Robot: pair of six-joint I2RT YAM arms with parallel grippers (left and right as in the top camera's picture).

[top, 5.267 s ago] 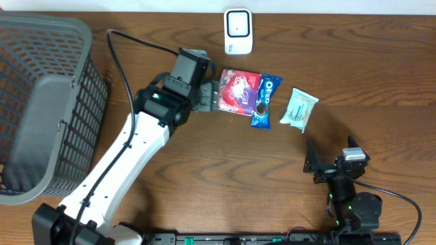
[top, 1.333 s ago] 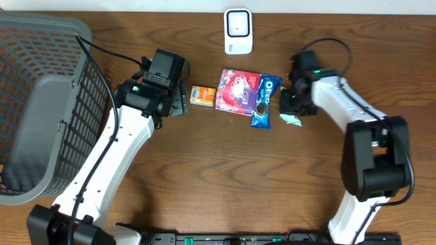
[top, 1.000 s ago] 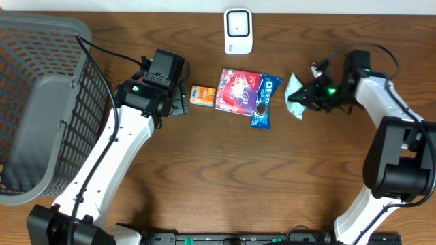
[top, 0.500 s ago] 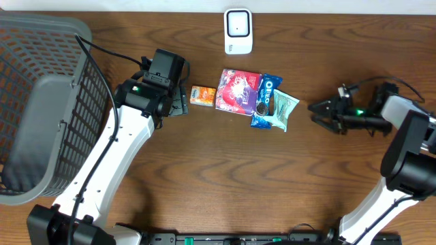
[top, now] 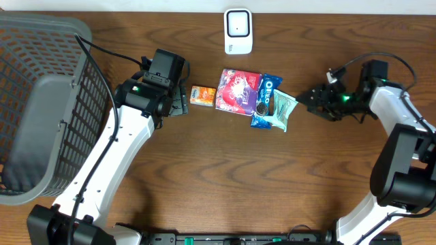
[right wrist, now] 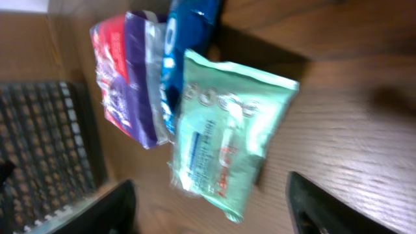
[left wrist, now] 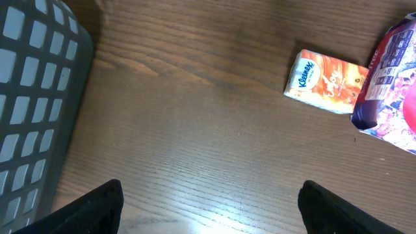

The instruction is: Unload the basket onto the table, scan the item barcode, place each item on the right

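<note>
From overhead, the pale green plastic packet [top: 281,110] lay flat on the brown wooden table [top: 218,177]. Its left edge rested against the blue Oreo pack [top: 266,101], below and to the right of the white barcode scanner [top: 238,30]. The right gripper [top: 310,102] hovered just beside the packet, apart from it. The left gripper [top: 182,101] sat near the orange tissue pack [top: 202,95], which lay next to the purple-and-red snack bag [top: 237,91]. A grey mesh basket [top: 41,102] stood at the far left.

In the left wrist view, the left gripper [left wrist: 208,208] was spread wide over bare wood and held nothing. The tissue pack [left wrist: 328,81] lay ahead of it.

In the right wrist view, the right gripper [right wrist: 211,201] was also spread wide and empty. The green packet [right wrist: 224,143] lay on the table just ahead of its fingers [right wrist: 312,205].
</note>
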